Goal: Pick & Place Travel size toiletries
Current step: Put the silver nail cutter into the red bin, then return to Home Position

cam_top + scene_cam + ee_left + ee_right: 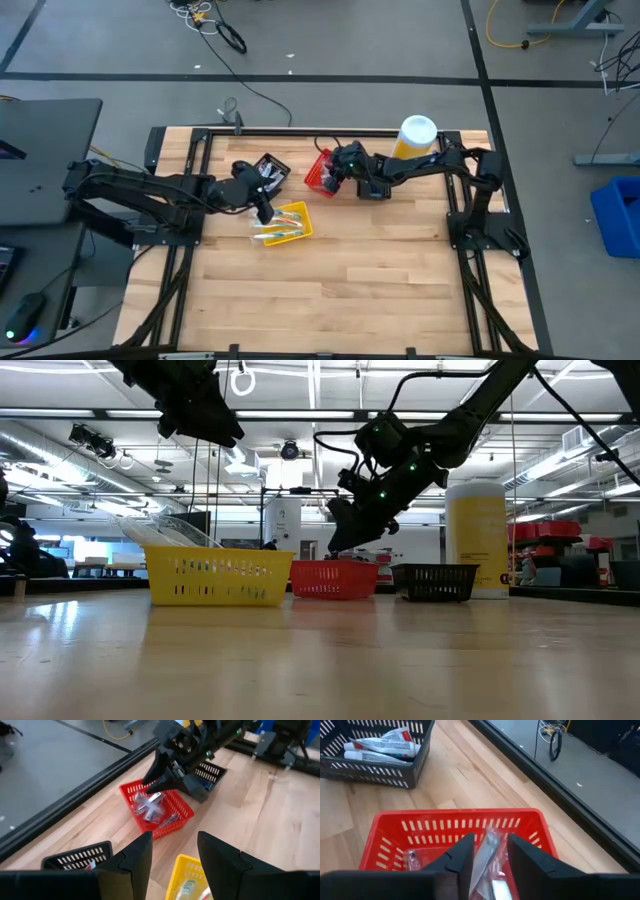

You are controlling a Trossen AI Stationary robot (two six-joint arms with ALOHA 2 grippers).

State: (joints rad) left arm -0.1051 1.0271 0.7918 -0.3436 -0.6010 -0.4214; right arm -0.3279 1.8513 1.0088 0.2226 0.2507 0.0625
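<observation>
My right gripper [490, 855] hangs open over the red basket [455, 817], fingers slanting down. A clear-wrapped toiletry [487, 847] stands between them, above more wrapped items in the basket [150, 810]. My left gripper [175, 855] hovers open and empty above the yellow basket [292, 222], which holds white wrapped toiletries [272, 234]. White tubes with red and blue marks [380, 745] lie in a black basket [370, 772]. My right gripper has the clear-wrapped toiletry [489, 842] between its two fingers, which come from above at a slant. I cannot tell whether either finger touches it. Its lower end reaches down into the red basket.
A second black basket [435, 581] stands to the right of the red one, under the right arm. A big yellow bottle with a white cap [417, 135] stands at the far right. The near half of the wooden table [340, 290] is bare.
</observation>
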